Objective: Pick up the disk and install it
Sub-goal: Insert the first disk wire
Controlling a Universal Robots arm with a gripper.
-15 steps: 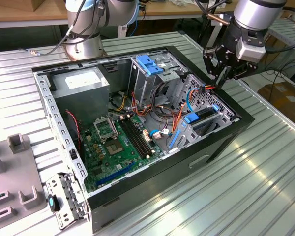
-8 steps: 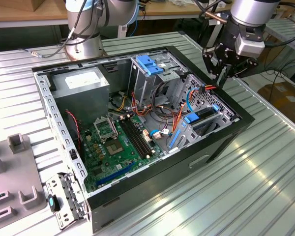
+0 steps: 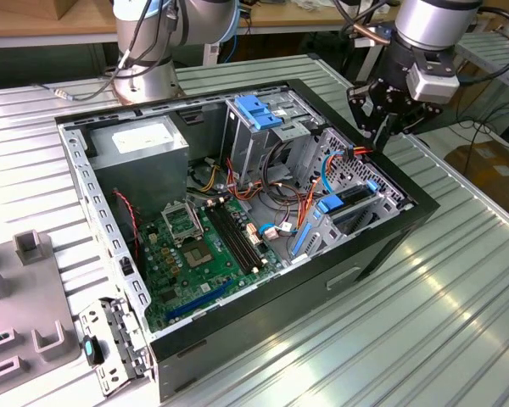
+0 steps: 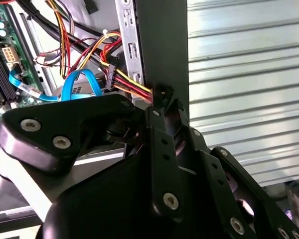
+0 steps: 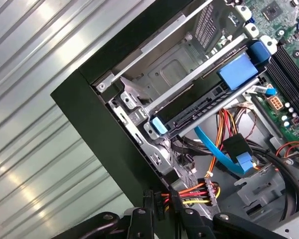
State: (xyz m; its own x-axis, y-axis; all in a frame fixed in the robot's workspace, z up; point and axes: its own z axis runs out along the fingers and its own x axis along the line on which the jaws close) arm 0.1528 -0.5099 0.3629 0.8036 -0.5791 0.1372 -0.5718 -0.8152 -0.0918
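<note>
Disk (image 5: 204, 107) is seen seated in the drive bay, centre of the first wrist view. Gripper (image 3: 388, 127), upper right of the exterior view, is part open at the power-cable wires (image 5: 189, 191); connecting has not begun.

- One open computer case (image 3: 390, 233) on the counter (image 3: 458, 322).
- One disk (image 3: 354, 203), seated in its bay at the case's 3 o'clock side.
- One claw (image 3: 380, 136).
- One motherboard (image 3: 195, 254).
- One grey power supply box (image 3: 140, 153).
</note>
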